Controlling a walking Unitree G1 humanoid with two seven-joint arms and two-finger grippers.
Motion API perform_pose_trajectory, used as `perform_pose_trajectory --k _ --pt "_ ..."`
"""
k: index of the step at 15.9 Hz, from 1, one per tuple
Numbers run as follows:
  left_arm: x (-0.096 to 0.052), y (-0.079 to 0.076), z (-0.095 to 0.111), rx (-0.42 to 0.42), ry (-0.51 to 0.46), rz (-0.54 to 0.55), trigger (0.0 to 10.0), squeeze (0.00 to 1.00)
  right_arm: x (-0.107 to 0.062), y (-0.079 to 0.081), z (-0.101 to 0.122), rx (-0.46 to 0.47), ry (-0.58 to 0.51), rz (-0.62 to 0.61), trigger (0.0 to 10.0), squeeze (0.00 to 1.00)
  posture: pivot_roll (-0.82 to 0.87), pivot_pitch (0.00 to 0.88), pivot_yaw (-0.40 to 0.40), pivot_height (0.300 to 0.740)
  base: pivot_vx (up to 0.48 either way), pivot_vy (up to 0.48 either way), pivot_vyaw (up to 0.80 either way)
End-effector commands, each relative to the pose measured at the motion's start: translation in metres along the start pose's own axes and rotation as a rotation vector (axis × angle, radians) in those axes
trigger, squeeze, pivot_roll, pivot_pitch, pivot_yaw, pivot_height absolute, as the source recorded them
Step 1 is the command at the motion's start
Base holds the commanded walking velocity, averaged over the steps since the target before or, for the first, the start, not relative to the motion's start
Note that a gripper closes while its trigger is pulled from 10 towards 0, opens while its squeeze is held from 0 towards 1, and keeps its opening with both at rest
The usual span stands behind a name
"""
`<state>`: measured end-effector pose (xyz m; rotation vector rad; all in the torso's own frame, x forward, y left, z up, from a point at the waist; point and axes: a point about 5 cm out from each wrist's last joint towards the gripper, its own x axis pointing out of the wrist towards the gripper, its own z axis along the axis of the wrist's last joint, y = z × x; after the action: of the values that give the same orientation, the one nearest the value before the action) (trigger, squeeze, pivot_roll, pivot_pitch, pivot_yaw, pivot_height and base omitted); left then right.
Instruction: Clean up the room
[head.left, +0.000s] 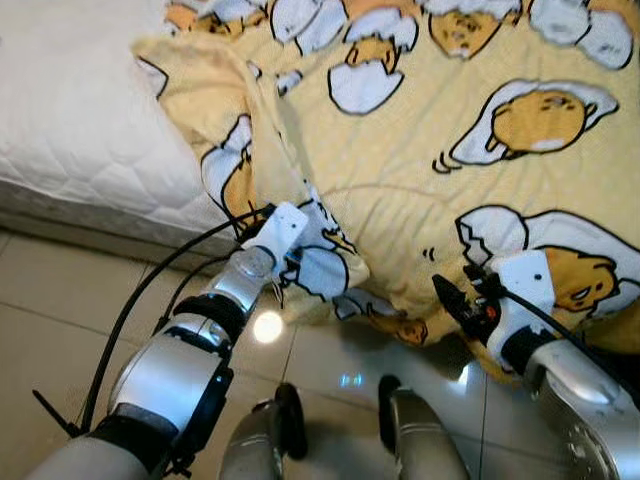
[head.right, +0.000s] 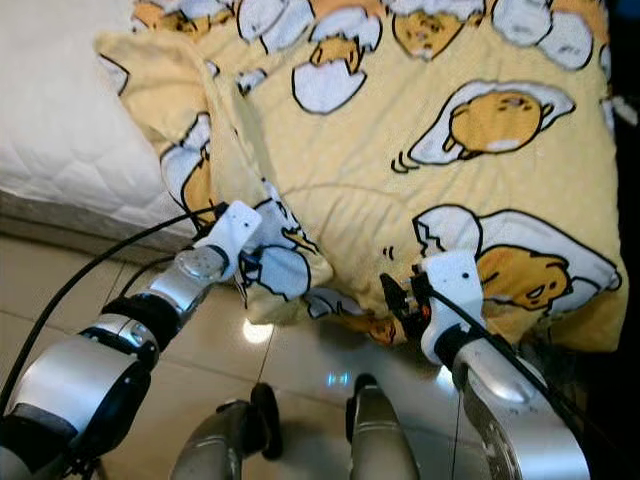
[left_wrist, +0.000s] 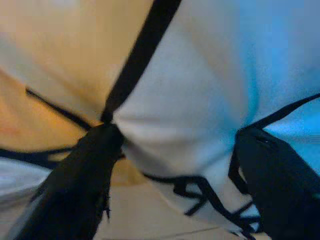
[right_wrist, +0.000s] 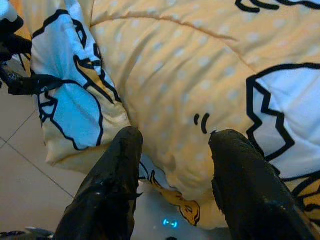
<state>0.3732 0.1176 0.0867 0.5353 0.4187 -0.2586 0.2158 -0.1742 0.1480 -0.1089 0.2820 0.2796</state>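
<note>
Yellow blanket (head.left: 400, 190) hangs off bed edge; left gripper (left_wrist: 175, 165) open, straddling its hem, lower centre; right gripper (right_wrist: 172, 165) open, just short.

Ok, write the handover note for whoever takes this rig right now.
Left pincer: at the hanging edge of the yellow blanket, fingers spread with cloth between them; no firm pinch visible.
Right pincer: open, aimed at the blanket's lower edge, not touching.
Blanket: rumpled on the bed, one fold draping toward the tiled floor; white mattress bare on the robot's left.
Done: both arms positioned at the edge.
Left: grip both sides, lift the edge up, spread it flat.
</note>
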Motion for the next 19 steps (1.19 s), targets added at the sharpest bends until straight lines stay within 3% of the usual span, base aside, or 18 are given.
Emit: perform_pose_trajectory --k 1,3,7,16,19 --pt "-0.001 0.003 -0.013 -0.027 0.041 0.020 0.0 0.00 -0.005 0.005 -0.002 0.016 0.013 0.015 10.0 0.00 -0.37 0.416 0.137 0.740 0.000 0.000 0.00" --pt "-0.001 0.005 -0.011 -0.051 0.027 0.032 0.0 0.00 -0.009 0.008 -0.001 0.019 0.004 0.063 10.0 0.00 -0.37 0.413 0.138 0.740 0.000 0.000 0.00" --pt "-0.001 0.005 -0.006 -0.224 -0.015 0.042 0.0 0.00 -0.018 0.006 0.001 0.026 -0.003 0.119 10.0 0.00 -0.37 0.406 0.135 0.740 0.000 0.000 0.00" --pt "-0.001 0.009 -0.008 -0.260 -0.025 0.040 0.0 0.00 -0.021 0.004 0.001 0.033 -0.015 0.171 10.0 0.00 -0.36 0.390 0.138 0.740 0.000 0.000 0.00" --pt "-0.002 0.018 -0.007 -0.273 -0.047 0.040 0.0 0.00 -0.018 0.007 0.001 0.041 -0.038 0.222 10.0 0.00 -0.32 0.357 0.144 0.740 0.000 0.000 0.00"
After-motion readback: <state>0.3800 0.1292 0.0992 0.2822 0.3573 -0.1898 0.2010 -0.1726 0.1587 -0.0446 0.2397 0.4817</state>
